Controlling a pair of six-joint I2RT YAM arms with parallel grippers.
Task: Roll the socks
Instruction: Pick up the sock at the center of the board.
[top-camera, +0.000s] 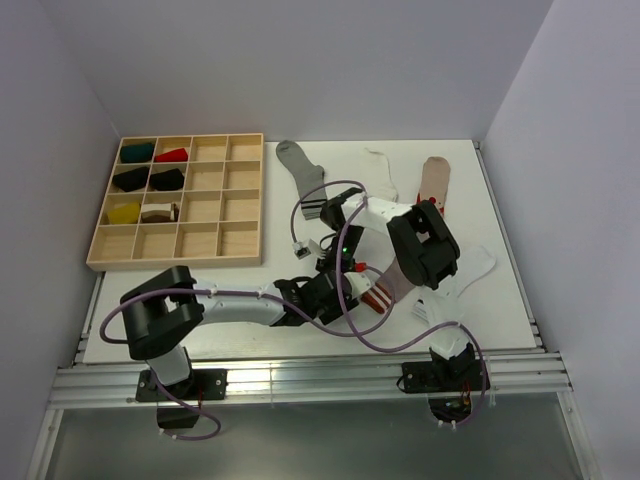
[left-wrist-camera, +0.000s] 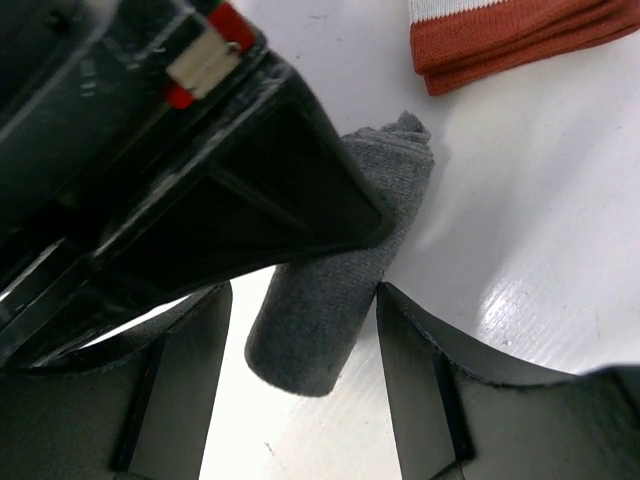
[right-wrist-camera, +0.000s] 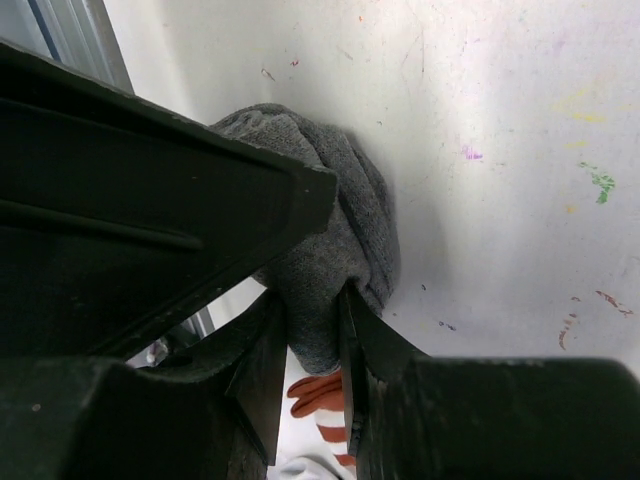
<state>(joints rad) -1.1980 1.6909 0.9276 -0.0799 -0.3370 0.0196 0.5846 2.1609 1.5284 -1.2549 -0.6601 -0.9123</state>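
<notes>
A plain dark grey sock (left-wrist-camera: 335, 250), rolled into a short cylinder, lies on the white table. My right gripper (right-wrist-camera: 312, 305) is shut on one end of this roll (right-wrist-camera: 340, 220). My left gripper (left-wrist-camera: 305, 300) is open, with a finger on each side of the roll's other end and gaps on both sides. In the top view the two grippers meet at mid-table, left (top-camera: 322, 292) and right (top-camera: 336, 256), and hide the roll. A taupe sock with red-white stripes (top-camera: 385, 290) lies just to the right of them, and its red cuff shows in the left wrist view (left-wrist-camera: 510, 35).
A wooden compartment tray (top-camera: 200, 245) at the back left holds several rolled socks. A grey sock with dark cuff stripes (top-camera: 300, 175), a white sock (top-camera: 380, 170) and another taupe sock (top-camera: 436, 180) lie at the back. White socks (top-camera: 470, 265) lie to the right.
</notes>
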